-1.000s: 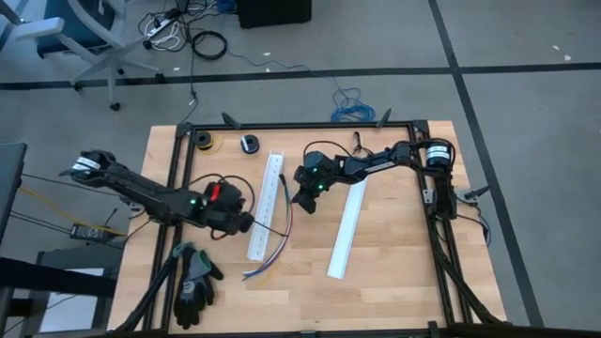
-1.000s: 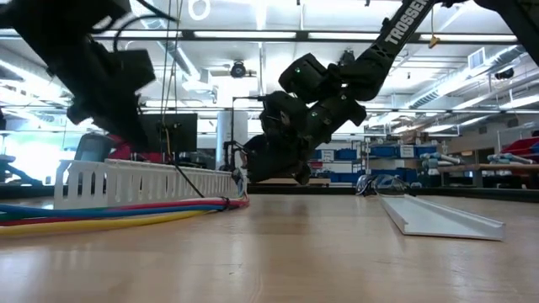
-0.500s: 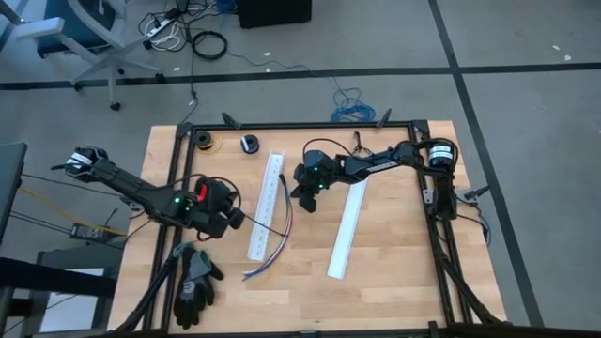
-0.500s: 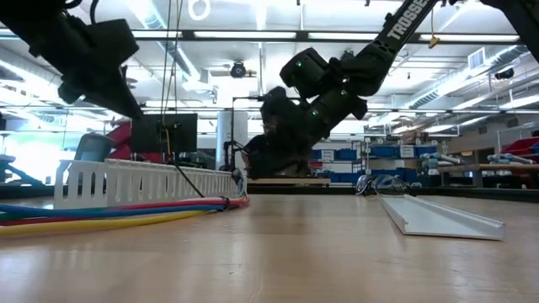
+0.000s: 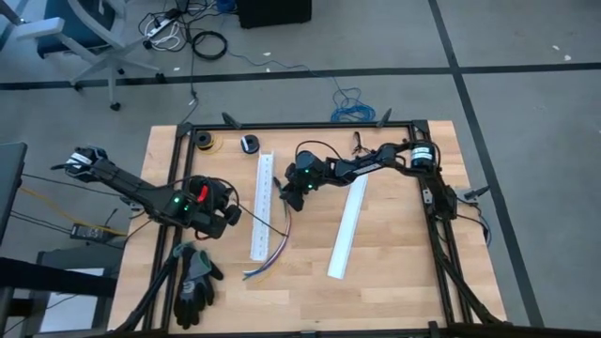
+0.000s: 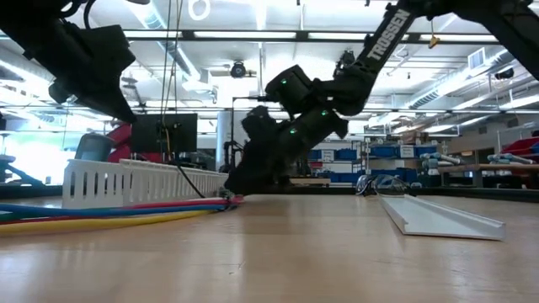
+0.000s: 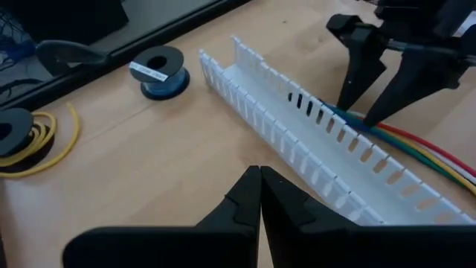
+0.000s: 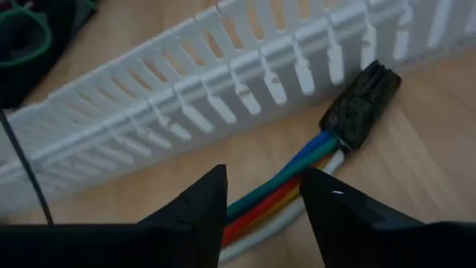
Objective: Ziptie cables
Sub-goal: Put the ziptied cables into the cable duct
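Right end effector (image 8: 264, 205) lowered, now spread astride cables (image 8: 297, 179) | left end effector (image 7: 259, 195) clenched, retreated

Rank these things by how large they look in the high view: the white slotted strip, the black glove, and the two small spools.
1. White slotted strip, the longest.
2. Black glove, shorter but wider.
3. Two small spools; they look about alike, so I leave them unranked.

Table (image 5: 394, 253) pale wood, matt grain; slotted duct (image 8: 223, 82) white plastic (smooth); cables (image 8: 275, 193) glossy plastic sheath.
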Available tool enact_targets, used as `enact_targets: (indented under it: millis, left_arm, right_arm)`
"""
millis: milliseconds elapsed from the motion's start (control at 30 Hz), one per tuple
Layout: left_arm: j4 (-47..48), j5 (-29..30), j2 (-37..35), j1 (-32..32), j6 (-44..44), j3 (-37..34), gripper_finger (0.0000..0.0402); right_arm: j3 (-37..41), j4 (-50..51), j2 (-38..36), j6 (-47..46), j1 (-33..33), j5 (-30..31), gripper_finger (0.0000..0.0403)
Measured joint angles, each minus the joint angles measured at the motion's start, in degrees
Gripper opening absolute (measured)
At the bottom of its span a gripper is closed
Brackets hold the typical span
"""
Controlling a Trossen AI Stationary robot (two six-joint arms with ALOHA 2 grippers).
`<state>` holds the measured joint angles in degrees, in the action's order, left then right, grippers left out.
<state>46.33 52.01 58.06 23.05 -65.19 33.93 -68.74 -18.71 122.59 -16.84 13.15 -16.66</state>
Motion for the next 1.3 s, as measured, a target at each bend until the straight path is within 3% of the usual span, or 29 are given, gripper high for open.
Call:
enact_targets:
  millis: [200, 433, 667, 833, 1000, 1300]
  left_arm:
    - [0.2, 0.0, 0.0, 0.0, 0.0, 0.0, 0.0019]
    - [0.4, 0.1, 0.0, 0.0, 0.0, 0.0, 0.0019]
    - [-0.3, 0.5, 0.0, 0.0, -0.1, -0.6, 0.0019]
    - [-0.4, 0.4, 0.0, 0.0, -0.1, -0.6, 0.0019]
    - [-1.0, 0.5, 0.0, 0.0, -0.1, -0.6, 0.0019]
    - [-3.3, 0.4, 0.0, 0.0, 0.1, -0.6, 0.0019]
  right_arm:
    - [-3.2, 2.6, 1.3, 0.3, 0.0, 1.3, 0.0155]
    - [-12.6, 26.0, 1.8, 5.2, -0.9, 8.6, 0.0133]
    - [-19.4, 35.2, 2.1, 7.6, -4.8, 23.7, 0.0131]
    - [-19.4, 35.0, 2.2, 4.3, -4.5, 22.4, 0.0131]
    - [-17.9, 33.3, 2.1, 1.0, -3.7, 16.9, 0.0131]
    - [-19.3, 31.3, 7.6, 2.1, -4.6, 16.3, 0.0119]
